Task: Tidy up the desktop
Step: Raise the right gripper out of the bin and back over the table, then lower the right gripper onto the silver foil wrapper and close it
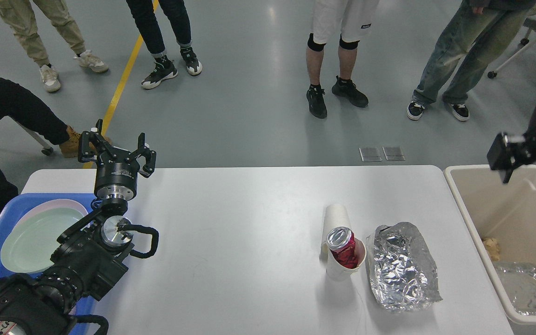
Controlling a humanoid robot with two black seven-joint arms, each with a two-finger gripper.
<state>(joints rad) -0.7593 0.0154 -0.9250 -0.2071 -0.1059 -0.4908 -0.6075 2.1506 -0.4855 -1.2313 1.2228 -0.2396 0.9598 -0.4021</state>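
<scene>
Head view: large white rectangular desktop point(249, 242) fills the lower frame, with a wide bare middle. Left gripper point(117, 149), fingers spread and empty, stands at its ten o'clock edge. Right gripper point(505, 156), whose jaws I cannot tell, hangs at two o'clock over the beige plastic bin's point(470, 218) far rim.

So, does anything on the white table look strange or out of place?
Yes. A crushed red can is stuffed into a white paper cup, a second cup lies tipped behind it, and a crumpled foil container sits beside them on the desktop.
</scene>
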